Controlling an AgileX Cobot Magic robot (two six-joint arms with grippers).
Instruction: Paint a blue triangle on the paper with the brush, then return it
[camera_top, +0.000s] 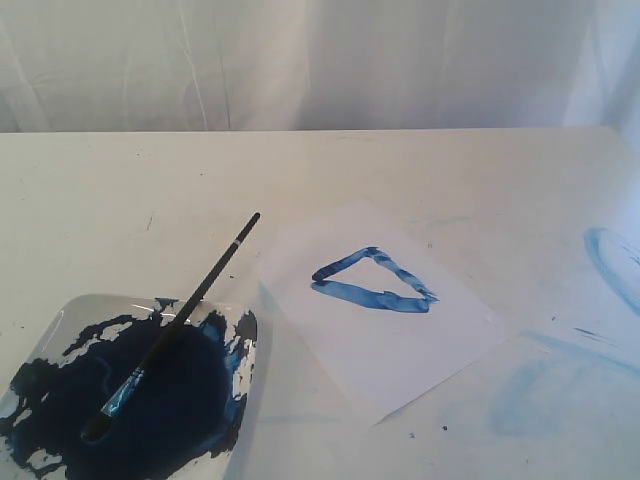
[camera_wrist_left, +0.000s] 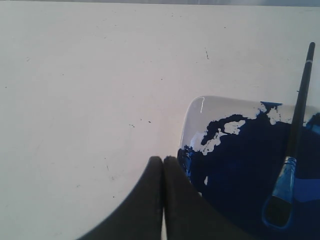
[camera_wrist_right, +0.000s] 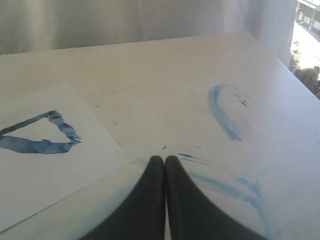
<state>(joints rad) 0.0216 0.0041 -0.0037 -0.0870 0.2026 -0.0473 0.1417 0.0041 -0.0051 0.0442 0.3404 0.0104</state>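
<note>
wrist views alone show left gripper (camera_wrist_left: 163, 163), right gripper (camera_wrist_right: 164, 161): both closed tight, empty | brush (camera_top: 185, 310) rests in paint tray (camera_top: 75, 318) beside paper (camera_top: 400, 350) | blue triangle (camera_top: 370, 297) on paper: streaky, uneven outline

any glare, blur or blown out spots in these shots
Exterior view: soft and slightly hazy, the white cloth backdrop washed out. Left wrist view: the dark, shut left claw is a blurred silhouette, and a small highlight glints on the white square paint tray rim. Right wrist view: the bright window gap is blown out; the right claw is dark and soft too.
</note>
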